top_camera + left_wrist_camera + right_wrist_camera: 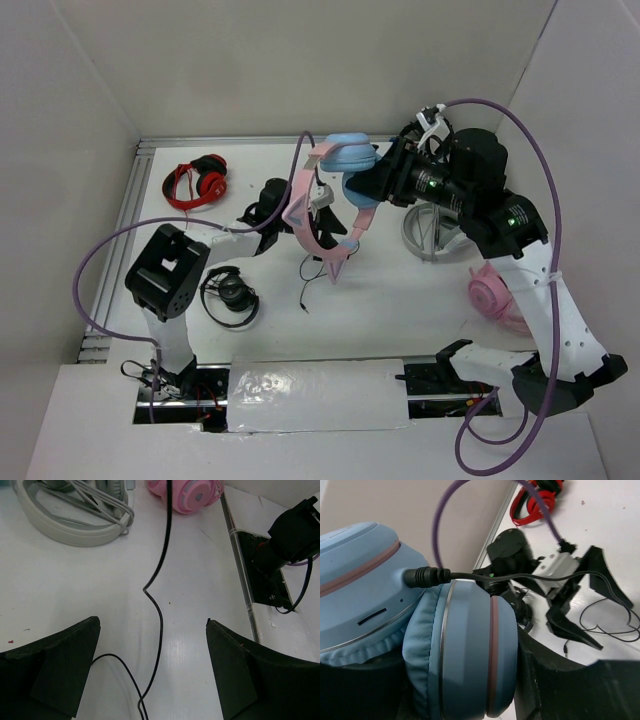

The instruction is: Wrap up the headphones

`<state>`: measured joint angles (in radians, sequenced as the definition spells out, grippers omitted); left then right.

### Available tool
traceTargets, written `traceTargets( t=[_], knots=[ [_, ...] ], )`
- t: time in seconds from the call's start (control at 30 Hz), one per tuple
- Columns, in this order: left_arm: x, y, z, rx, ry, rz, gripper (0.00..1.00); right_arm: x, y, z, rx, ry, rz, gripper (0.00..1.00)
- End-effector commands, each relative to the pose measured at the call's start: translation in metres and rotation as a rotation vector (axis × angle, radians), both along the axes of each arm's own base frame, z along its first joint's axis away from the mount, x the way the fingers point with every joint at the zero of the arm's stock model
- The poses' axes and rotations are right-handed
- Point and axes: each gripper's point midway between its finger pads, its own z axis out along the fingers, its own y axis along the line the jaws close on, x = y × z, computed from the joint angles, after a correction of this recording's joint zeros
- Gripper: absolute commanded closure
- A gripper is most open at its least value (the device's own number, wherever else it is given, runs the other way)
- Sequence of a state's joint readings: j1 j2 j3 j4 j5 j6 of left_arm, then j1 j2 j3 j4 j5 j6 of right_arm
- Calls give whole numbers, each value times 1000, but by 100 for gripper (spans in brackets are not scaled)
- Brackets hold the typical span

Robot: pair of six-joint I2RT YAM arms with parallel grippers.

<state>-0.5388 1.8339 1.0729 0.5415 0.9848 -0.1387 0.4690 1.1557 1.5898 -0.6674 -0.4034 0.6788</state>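
The headphones [350, 165] have light-blue ear cups and a pink headband [303, 212] with cat ears, and hang in the air over the middle of the table. My right gripper [378, 183] is shut on one of the blue cups [465, 650], which fills the space between its pads. The thin black cable [520, 576] leaves a plug on one cup and drops to the table [305, 290]. My left gripper [322, 232] is open beside the headband. In the left wrist view [152, 622] the cable [160, 610] lies on the table between its wide-apart fingers, untouched.
Red-and-black headphones [197, 183] lie at the back left. Black headphones [230, 295] lie near the left arm's base. Plain pink headphones [495, 295] and grey-white headphones [435, 235] lie at the right, under the right arm. White walls close three sides.
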Motion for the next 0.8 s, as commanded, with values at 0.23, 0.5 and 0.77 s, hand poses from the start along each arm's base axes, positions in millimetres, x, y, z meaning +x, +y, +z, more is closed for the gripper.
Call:
traceTargets(
  t=[0.23, 0.5, 0.77],
  knots=[
    [-34, -22, -7, -26, 5, -114, 1, -27, -1, 74, 167, -156, 60, 100],
    [-46, -24, -16, 7, 108, -151, 48, -19, -30, 105, 196, -211, -115, 100],
    [-44, 1, -18, 88, 148, 84, 100, 40, -92, 64, 166, -91, -534, 100]
  ],
)
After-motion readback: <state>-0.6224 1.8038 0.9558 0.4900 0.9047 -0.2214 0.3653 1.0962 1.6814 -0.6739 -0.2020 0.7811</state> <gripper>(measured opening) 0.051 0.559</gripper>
